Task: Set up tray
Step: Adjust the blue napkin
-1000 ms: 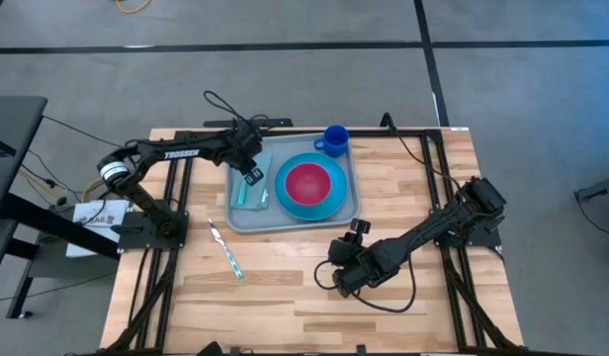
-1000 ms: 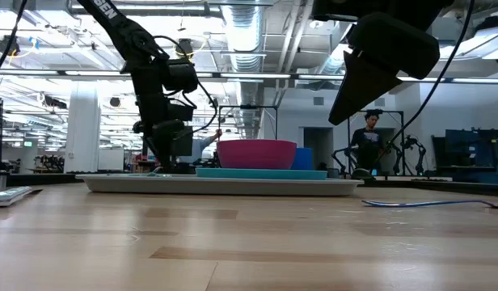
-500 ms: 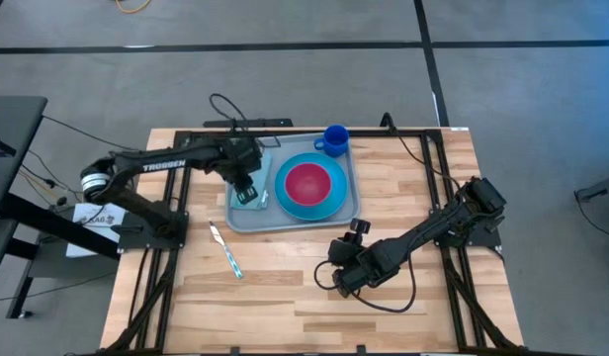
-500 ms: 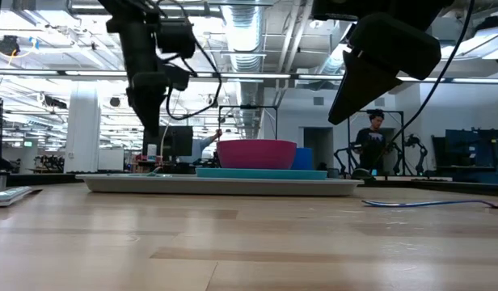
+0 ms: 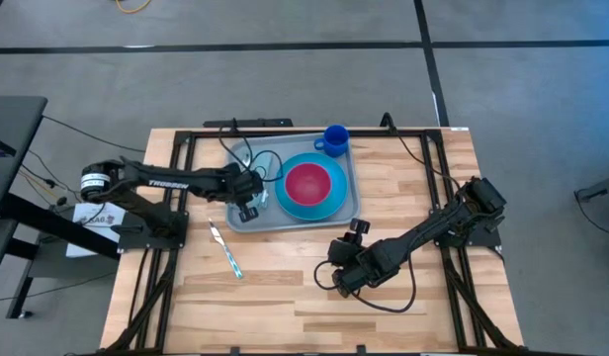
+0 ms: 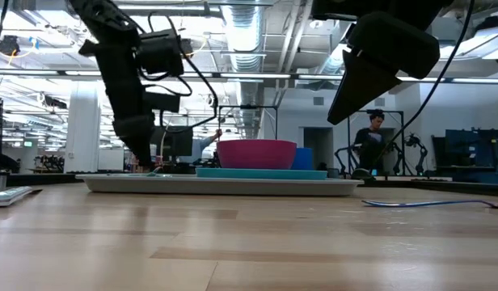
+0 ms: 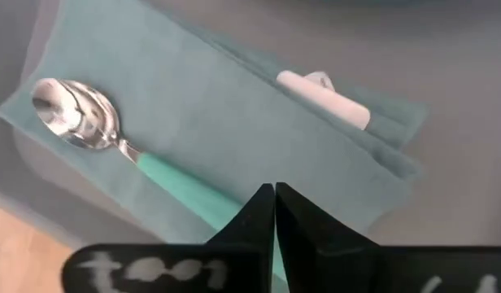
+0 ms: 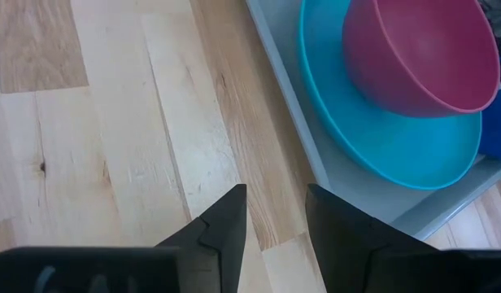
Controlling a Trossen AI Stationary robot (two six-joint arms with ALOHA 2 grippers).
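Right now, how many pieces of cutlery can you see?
2. A teal-handled spoon lies on the teal napkin in the tray; another teal-handled utensil lies on the table. Others may be hidden.

The dark left robot arm (image 5: 166, 183) carried the white brand lettering "TROSSEN" along its forearm in the high view. A white paper label (image 5: 95, 215) beside that arm's base bore small print too small to be read.

A spoon (image 7: 112, 138) with a silver bowl and teal handle lies on a folded teal napkin (image 7: 218, 122) inside the grey tray (image 7: 446, 73). The left hand (image 7: 275, 213), fingers pressed together, hovers over the handle.
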